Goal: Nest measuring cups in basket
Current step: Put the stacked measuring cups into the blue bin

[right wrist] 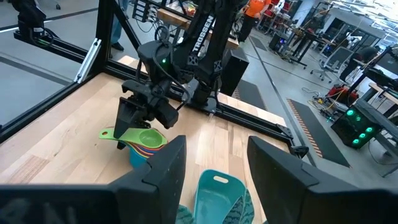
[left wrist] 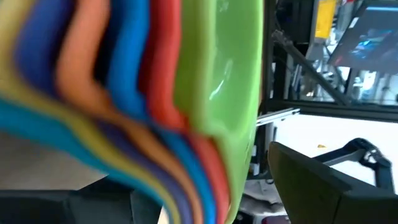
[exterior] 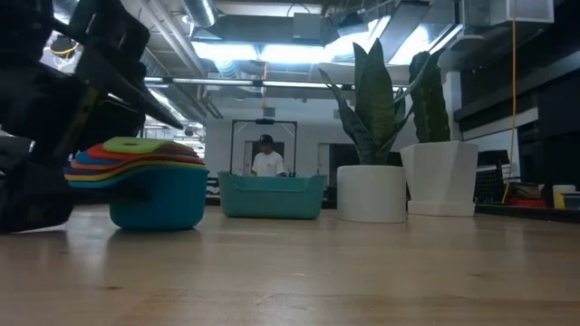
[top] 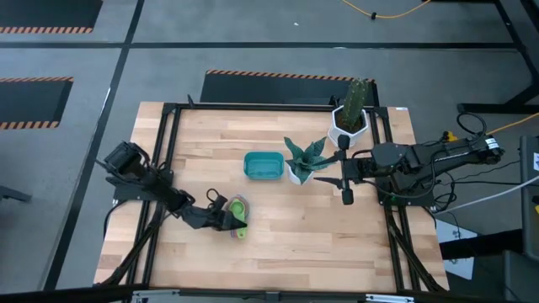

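Observation:
The measuring cups (exterior: 159, 192) stand nested in one stack on the table, a green cup on top (top: 238, 207) and a teal one at the bottom. Their stacked handles (left wrist: 155, 93) fill the left wrist view. My left gripper (top: 224, 220) is open. One finger (left wrist: 311, 186) stands off the green handle's side and the other finger (left wrist: 62, 208) on the far side of the handle stack, with a gap showing at the green handle. The teal basket (top: 263, 166) sits empty farther back. My right gripper (right wrist: 217, 174) waits open, raised above the table's right side.
A white pot with a spiky green plant (top: 301, 160) stands right beside the basket, and a white cactus pot (top: 349, 118) at the far right corner. A black frame rail (right wrist: 249, 118) borders the table. Bare wood (top: 320, 244) lies toward the near edge.

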Available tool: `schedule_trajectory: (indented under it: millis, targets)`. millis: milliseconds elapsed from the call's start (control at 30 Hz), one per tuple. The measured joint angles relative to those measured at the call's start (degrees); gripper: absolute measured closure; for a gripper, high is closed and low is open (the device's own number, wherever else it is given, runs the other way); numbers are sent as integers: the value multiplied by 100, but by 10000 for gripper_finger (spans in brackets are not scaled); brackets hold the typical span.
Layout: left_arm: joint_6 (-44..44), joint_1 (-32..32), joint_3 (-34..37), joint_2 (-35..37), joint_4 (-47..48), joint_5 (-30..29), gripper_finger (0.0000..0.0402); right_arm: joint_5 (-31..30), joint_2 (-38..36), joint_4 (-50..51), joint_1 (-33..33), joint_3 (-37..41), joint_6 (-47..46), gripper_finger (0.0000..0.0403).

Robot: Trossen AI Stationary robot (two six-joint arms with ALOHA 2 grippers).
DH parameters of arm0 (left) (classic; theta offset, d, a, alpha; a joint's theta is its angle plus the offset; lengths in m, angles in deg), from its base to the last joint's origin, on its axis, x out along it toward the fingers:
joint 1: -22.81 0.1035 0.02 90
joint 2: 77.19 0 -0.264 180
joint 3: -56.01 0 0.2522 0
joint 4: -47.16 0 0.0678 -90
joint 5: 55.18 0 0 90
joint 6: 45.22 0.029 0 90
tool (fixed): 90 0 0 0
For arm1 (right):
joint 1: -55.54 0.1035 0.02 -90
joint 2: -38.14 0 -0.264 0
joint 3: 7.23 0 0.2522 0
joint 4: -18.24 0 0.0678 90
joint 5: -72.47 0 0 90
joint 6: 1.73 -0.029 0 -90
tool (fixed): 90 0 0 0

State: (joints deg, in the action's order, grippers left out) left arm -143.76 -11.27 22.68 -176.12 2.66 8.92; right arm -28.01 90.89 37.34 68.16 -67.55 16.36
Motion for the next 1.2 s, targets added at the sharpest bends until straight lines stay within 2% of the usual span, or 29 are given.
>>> schedule_trajectory:
  millis: [467,1200]
  targets:
    - [162,234,-7,-118,-242,-154,143,0,0,37,-2,0,2,227]
    - [147,231,-7,-125,-294,-162,143,0,0,37,0,0,0,227]
